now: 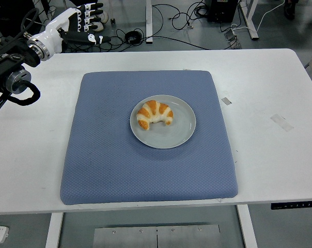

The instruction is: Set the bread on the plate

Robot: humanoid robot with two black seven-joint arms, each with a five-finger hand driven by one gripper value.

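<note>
Golden croissant bread (154, 114) lies on grey plate (181, 134), left of ctr.

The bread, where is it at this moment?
In the head view, the bread lies on the grey plate, in its left half, near the middle of the blue mat. No hand touches it.
</note>
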